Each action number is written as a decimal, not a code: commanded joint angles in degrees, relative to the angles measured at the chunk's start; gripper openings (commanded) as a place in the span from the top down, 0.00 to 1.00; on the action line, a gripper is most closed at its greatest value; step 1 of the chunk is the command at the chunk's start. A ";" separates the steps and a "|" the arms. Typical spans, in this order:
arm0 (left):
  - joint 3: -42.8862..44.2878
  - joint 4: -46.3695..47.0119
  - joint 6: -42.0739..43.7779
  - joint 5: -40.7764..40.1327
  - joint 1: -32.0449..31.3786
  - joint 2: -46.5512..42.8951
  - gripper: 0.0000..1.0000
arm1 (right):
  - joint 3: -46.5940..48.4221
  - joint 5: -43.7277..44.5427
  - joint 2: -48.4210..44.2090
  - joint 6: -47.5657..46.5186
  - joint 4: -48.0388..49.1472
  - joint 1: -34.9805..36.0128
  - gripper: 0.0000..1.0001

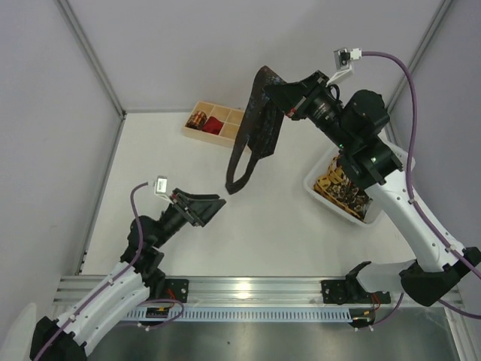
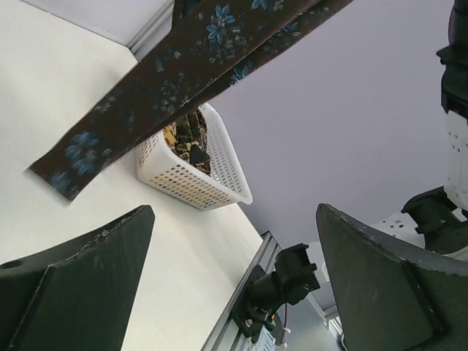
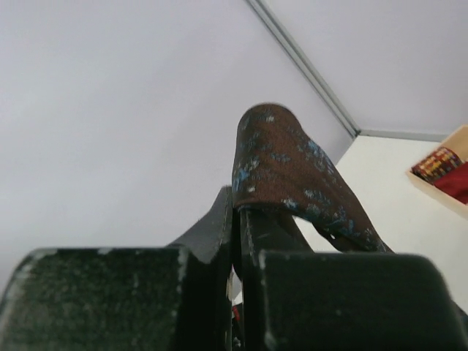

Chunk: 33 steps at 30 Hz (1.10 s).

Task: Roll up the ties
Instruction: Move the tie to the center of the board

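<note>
Pick-up step, by the look of it: dark brown tie [image 1: 259, 128] pinched tight in the right gripper [image 1: 284, 98], dangling over the far middle of the table as a limp, blue-flowered woven loop. Gaping wide and empty at near left, the left gripper [image 1: 209, 209]. Next, probably: catching the loose end, laying it flat for rolling.

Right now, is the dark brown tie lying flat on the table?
No, the dark brown tie hangs from the shut right end effector, high over the table.

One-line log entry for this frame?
right gripper: shut on brown tie, draped aloft | left gripper: open, empty, near tie's hanging end | white basket: patterned ties inside
</note>
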 commanded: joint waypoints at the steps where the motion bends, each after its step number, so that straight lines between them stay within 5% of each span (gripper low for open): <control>1: 10.05 0.26 2.21 -4.03 -3.06 2.78 0.00 | -0.42 10.75 -2.86 -0.09 1.54 2.38 1.00; 3: 15.50 -11.53 3.56 -8.79 -5.79 6.99 0.00 | -2.88 22.57 -3.83 -0.96 4.32 4.84 1.00; 6: 21.14 -14.45 4.44 -12.72 -8.42 10.17 0.00 | -5.26 36.64 -2.96 -1.85 3.58 10.55 1.00; 12: 25.72 -9.37 29.36 -28.55 -22.74 14.63 0.00 | 3.61 59.46 4.33 2.45 -12.59 20.57 1.00; 16: 29.15 -8.32 45.01 -33.58 -26.36 20.36 0.00 | 3.71 61.50 4.95 4.04 -14.63 21.99 1.00; 22: 33.36 -4.79 55.66 -39.11 -28.38 27.90 0.00 | 4.50 59.66 5.13 5.00 -16.92 22.08 1.00; 33: 39.51 -4.79 58.84 -40.69 -28.38 34.24 0.00 | 3.88 55.61 3.55 5.97 -16.92 22.17 1.00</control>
